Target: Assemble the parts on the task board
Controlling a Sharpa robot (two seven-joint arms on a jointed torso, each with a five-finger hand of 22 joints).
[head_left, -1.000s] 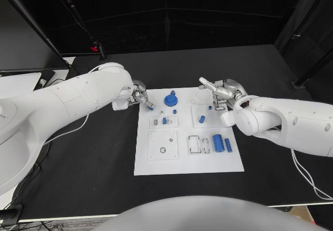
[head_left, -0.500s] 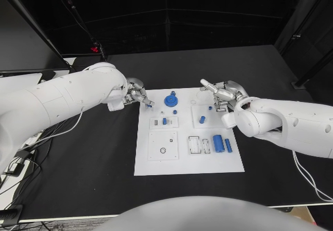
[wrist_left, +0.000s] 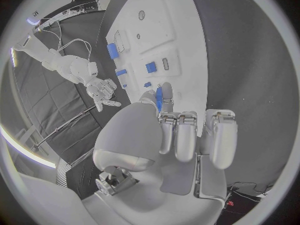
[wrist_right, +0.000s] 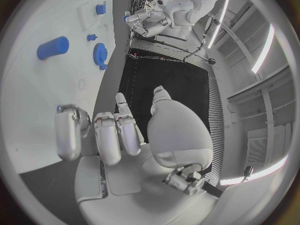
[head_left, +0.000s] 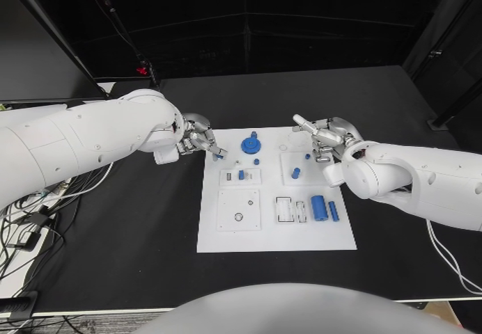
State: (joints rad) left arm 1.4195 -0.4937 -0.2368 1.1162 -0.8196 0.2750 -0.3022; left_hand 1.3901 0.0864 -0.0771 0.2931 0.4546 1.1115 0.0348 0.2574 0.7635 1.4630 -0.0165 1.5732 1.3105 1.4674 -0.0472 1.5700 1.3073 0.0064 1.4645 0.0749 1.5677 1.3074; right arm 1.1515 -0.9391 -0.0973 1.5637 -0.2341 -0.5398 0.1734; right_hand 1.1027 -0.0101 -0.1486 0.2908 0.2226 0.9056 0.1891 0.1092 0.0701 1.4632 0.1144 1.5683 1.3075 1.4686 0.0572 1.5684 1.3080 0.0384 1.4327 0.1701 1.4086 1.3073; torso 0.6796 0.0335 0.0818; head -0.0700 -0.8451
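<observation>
The bench (head_left: 120, 229) carries the white task board (head_left: 276, 240) at its middle. On the board, largest first: a blue gear (head_left: 250, 145) at the far edge, a blue cylinder (head_left: 317, 207) lying near the right edge with a slimmer blue rod (head_left: 332, 211) just beside it, then small blue pegs (head_left: 297, 172) standing in the middle blocks.

The left robot hand (head_left: 199, 141) sits at the board's far left corner, fingers curled in; a small blue piece (wrist_left: 159, 96) shows at its fingertips, apparently pinched. The right robot hand (head_left: 323, 137) hovers over the far right corner, fingers apart, holding nothing.

Judgement: the step in hand is seating the pinched piece. Recommended: align it upright over its socket before lowering, keep the empty hand clear of the gear, and release only once seated.
</observation>
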